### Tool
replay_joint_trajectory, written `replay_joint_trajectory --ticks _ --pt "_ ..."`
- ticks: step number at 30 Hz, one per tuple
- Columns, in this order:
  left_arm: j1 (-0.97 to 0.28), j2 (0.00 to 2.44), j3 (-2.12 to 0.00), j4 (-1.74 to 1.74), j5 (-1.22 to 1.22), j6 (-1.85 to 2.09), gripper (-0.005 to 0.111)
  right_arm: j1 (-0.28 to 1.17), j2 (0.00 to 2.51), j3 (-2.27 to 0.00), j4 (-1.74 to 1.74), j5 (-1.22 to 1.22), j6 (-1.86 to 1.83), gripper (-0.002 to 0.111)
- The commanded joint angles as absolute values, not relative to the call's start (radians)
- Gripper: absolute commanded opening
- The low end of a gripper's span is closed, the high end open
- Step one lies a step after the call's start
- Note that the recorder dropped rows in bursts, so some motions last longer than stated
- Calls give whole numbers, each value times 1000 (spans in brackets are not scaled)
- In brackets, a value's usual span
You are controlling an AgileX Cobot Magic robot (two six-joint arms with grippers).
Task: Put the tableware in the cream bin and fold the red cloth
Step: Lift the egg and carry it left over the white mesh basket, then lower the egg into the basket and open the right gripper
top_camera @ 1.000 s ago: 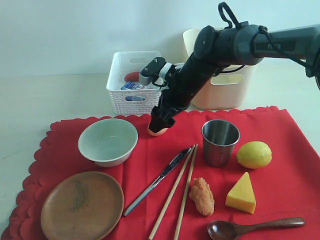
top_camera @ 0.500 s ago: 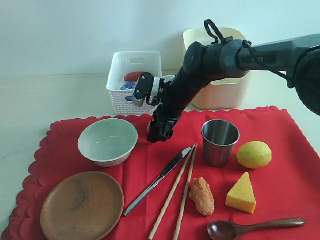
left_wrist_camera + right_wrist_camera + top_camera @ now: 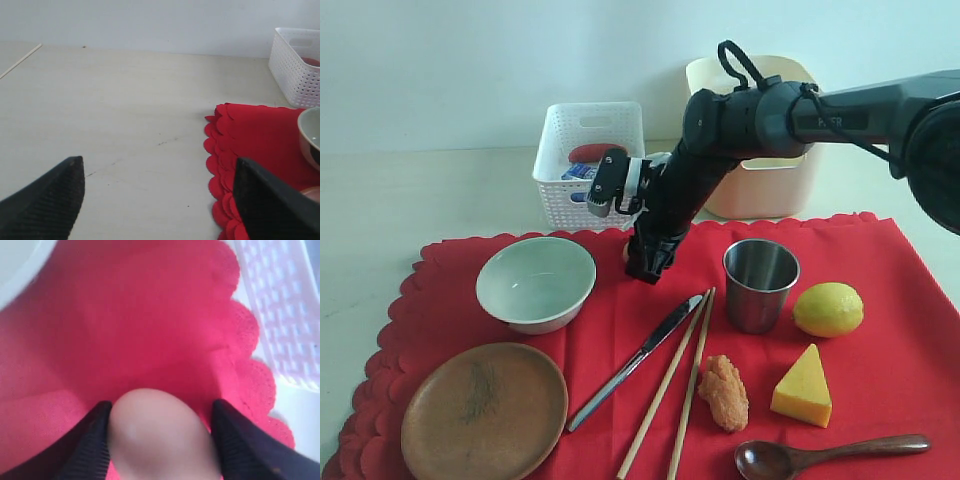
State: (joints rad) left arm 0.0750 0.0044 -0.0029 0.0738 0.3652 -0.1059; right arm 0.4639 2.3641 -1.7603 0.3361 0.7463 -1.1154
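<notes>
Two ribbed black fingers of the right end effector clamp a smooth oval egg on the scalloped red cloth; left end effector gapes, cloth beside it.

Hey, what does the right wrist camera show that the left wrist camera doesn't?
Only the right wrist view: a pale egg snug between the fingers of the right gripper. Only the left wrist view: the left gripper, wide open with nothing between its fingers, and the back wall. Both: the scalloped edge of the red cloth and the white perforated basket.
</notes>
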Motion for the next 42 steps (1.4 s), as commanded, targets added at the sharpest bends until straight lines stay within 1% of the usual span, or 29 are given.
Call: replay_joint_trajectory --ticks 1,6,11,13,25,28,39,42 --pt "69 0 0 75 354 -108 78 465 2326 -1764 324 815 -1105 0" --pt "69 0 0 75 354 -108 78 465 2231 -1764 378 834 -1105 0" --pt "69 0 0 75 354 -108 78 465 2147 -1771 482 692 -1105 0" --pt "69 0 0 75 354 -108 78 465 2145 -1810 496 676 -1105 0" --pt "69 0 0 75 354 -108 78 453 2374 -2178 496 733 -1072 0" --pt "69 0 0 75 354 -108 78 429 2411 -2201 496 742 -1074 0" --pt "69 0 0 75 354 -108 78 367 2447 -2203 645 791 -1325 0" --pt "69 0 0 75 354 -108 78 331 2460 -2203 763 791 -1416 0"
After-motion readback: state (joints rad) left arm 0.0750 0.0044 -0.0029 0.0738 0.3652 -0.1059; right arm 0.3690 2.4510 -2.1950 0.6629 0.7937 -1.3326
